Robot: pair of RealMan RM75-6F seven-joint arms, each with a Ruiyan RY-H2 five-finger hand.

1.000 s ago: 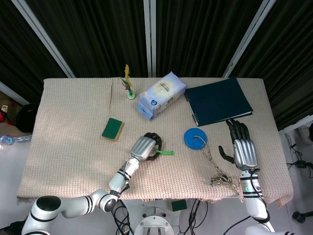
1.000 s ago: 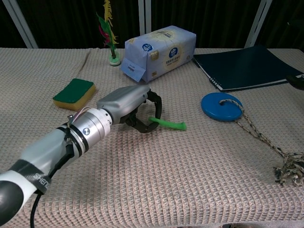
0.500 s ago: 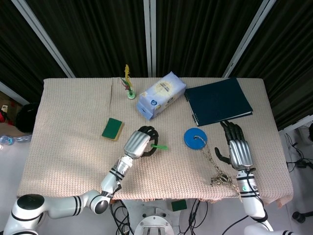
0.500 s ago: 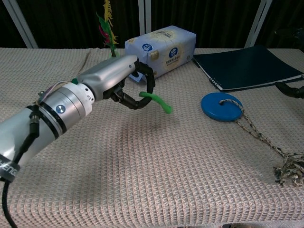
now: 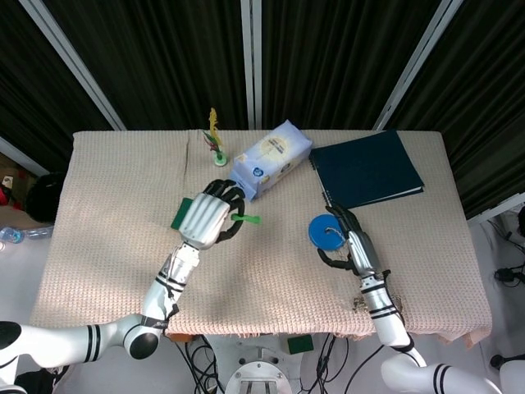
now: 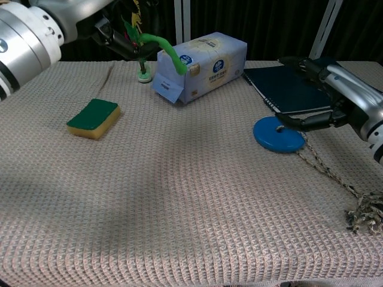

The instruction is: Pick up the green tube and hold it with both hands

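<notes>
The green tube (image 5: 245, 218) (image 6: 165, 51) is held up in the air by my left hand (image 5: 205, 220) (image 6: 114, 27), which grips one end while the other end sticks out to the right and droops. The hand is high above the table, over the green sponge (image 5: 182, 213) (image 6: 93, 118). My right hand (image 5: 353, 245) (image 6: 335, 95) hovers open above the blue disc (image 5: 323, 231) (image 6: 276, 135), fingers spread and a little curved, holding nothing. It is well to the right of the tube.
A white and blue packet (image 5: 269, 160) (image 6: 202, 60) lies at the back middle, a dark notebook (image 5: 366, 169) (image 6: 299, 86) at the back right. A rope (image 6: 335, 179) runs from the blue disc to a knot near the front right. A small feathered toy (image 5: 216, 144) (image 6: 137, 42) stands behind.
My left hand has lifted the green tube off the table and carried it up and to the left. My right hand has come down a little and moved left, over the blue disc.
</notes>
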